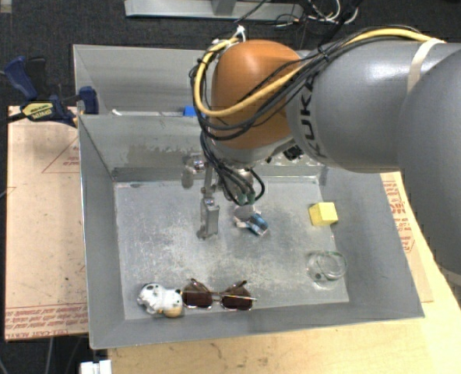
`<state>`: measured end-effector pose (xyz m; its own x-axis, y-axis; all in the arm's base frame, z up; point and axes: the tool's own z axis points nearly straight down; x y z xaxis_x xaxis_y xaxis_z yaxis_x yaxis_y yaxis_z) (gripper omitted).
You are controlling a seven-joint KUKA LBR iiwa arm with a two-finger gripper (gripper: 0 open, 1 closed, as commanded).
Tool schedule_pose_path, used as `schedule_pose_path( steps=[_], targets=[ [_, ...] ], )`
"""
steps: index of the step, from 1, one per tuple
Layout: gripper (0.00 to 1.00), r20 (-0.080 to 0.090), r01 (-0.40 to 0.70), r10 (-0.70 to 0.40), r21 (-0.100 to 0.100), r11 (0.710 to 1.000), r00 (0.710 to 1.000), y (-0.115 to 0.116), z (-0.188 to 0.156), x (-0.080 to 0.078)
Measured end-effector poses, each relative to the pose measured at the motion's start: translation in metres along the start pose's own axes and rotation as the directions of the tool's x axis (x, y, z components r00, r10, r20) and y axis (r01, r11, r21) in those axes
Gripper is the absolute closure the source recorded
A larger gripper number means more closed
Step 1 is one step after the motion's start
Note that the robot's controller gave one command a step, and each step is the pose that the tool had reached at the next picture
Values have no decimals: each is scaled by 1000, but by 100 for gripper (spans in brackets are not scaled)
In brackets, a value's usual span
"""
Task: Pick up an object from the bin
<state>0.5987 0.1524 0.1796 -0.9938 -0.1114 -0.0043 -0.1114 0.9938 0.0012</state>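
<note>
My gripper (229, 215) hangs low over the middle of the bin, under the arm's orange cover, and it is open. Its left finger (208, 220) reaches down almost to the bin floor. A small blue and white thing (255, 224) lies on the floor just right of the gripper, beside the right finger; nothing shows between the fingers. A yellow block (323, 213) sits further to the right.
A clear round cup (326, 267) lies near the bin's front right. Along the front wall lie dark sunglasses (218, 297) and a white and tan toy (160, 300). The arm and its cables cover the bin's back right.
</note>
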Motion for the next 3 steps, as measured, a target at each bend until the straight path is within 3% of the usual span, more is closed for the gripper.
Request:
schedule_pose_path(
  steps=[1, 2, 3],
  targets=[
    [0, -8, 26, -26, 0, 1000, 1000, 28, 20, 62],
    [0, -3, 243, -243, -1, 970, 970, 49, 63, 96],
    [0, 19, 280, -280, 1, 960, 960, 73, 106, 105]
  ],
)
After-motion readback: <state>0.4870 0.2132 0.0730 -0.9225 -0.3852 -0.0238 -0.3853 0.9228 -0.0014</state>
